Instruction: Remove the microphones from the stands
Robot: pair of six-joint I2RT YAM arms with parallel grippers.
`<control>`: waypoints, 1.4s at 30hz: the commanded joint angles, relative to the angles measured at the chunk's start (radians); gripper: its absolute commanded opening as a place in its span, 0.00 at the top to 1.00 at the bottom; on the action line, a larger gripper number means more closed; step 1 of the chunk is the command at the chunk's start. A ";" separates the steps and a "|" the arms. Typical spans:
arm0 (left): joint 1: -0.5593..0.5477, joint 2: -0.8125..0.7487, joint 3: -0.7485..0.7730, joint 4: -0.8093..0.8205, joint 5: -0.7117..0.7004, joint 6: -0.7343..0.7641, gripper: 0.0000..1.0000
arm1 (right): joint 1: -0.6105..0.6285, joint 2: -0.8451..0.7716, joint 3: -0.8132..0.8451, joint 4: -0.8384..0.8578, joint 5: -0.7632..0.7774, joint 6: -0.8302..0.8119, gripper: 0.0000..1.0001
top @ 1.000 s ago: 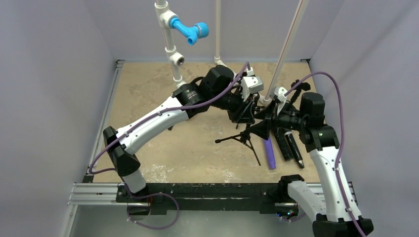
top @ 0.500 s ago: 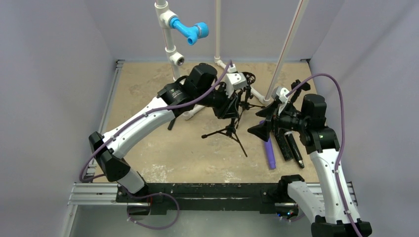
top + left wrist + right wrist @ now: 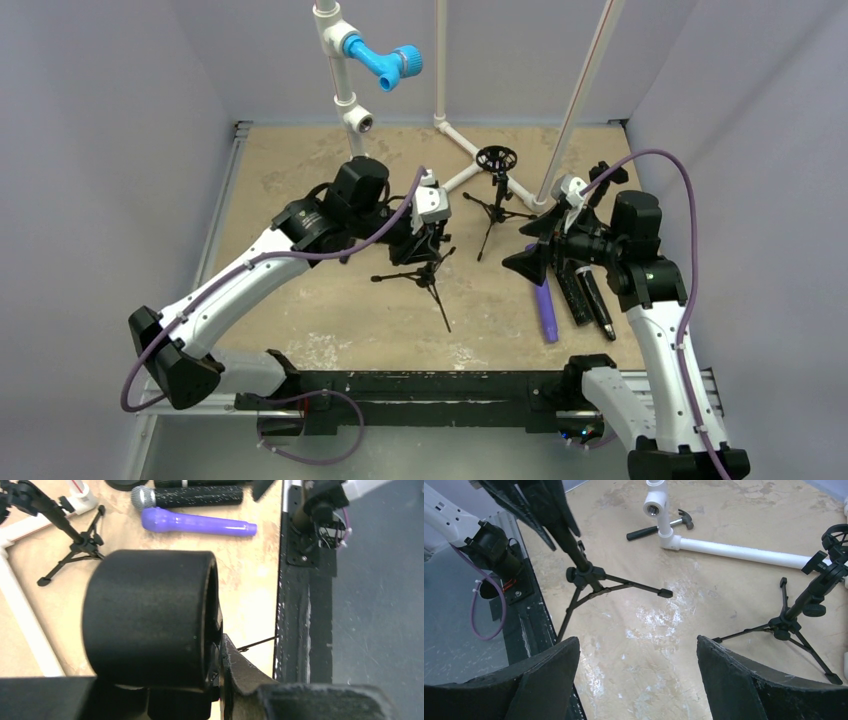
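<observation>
Left gripper [image 3: 427,238] is clamped on the top of a black tripod stand [image 3: 428,273]. In the left wrist view a black cylindrical piece [image 3: 150,615] is seen pinched between the fingers, near the middle of the frame. The pole of the tripod stand is tilted and its legs are spread over the table [image 3: 320,300]. No foot is seen touching the surface in the right wrist view; the stand is held up in the air.

Right gripper [image 3: 529,246] is held to the right of the tripod stand, well apart from it. Its jaws are spread wide with nothing between them, and it is pointed toward the tripod stand.

The microphones are found lying flat on the table, right of the tripod stand and below the right gripper. A purple microphone [image 3: 545,312] is placed nearest the tripod stand. Two black microphones [image 3: 574,292] are laid just beside it on the side away from the tripod stand, roughly parallel. One of them is seen with a silver grille in the left wrist view. All three are apart from both grippers.

A second stand [image 3: 497,205] topped by a ring mount [image 3: 497,158] is set upright behind and right of the tripod stand, near a white pipe frame [image 3: 744,553]. A hammer [image 3: 641,532] is laid behind the tripod stand, just beside the pipe.
</observation>
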 commanded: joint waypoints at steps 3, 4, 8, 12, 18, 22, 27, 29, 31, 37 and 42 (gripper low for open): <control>0.049 -0.145 -0.094 -0.017 0.084 0.153 1.00 | -0.008 -0.006 -0.010 0.045 -0.005 0.017 0.15; 0.061 -0.162 -0.115 -0.027 0.073 0.164 1.00 | -0.007 -0.005 -0.010 0.047 -0.006 0.018 0.15; 0.128 -0.232 -0.211 -0.053 0.059 0.181 1.00 | -0.008 0.000 -0.010 0.051 -0.009 0.020 0.15; 0.216 -0.328 -0.323 -0.018 0.041 0.159 1.00 | -0.007 0.002 -0.013 0.058 -0.010 0.021 0.15; 0.401 -0.461 -0.463 0.033 0.008 0.112 1.00 | -0.008 0.010 -0.012 0.067 -0.016 0.028 0.15; 0.520 -0.538 -0.530 0.089 -0.055 0.067 1.00 | -0.008 0.017 -0.011 0.079 -0.023 0.039 0.15; 0.664 -0.538 -0.539 0.176 -0.175 -0.003 1.00 | -0.008 0.018 -0.013 0.098 -0.027 0.052 0.15; 0.711 -0.500 -0.520 0.208 -0.225 -0.032 1.00 | -0.008 0.016 -0.012 0.099 -0.026 0.055 0.14; 0.756 -0.456 -0.497 0.246 -0.275 -0.057 1.00 | -0.008 0.011 -0.012 0.098 -0.024 0.055 0.14; 0.834 -0.305 -0.434 0.409 -0.423 -0.122 1.00 | -0.008 0.003 -0.010 0.093 -0.021 0.057 0.14; 0.850 -0.175 -0.358 0.504 -0.452 -0.177 1.00 | -0.008 -0.007 -0.010 0.090 -0.017 0.054 0.14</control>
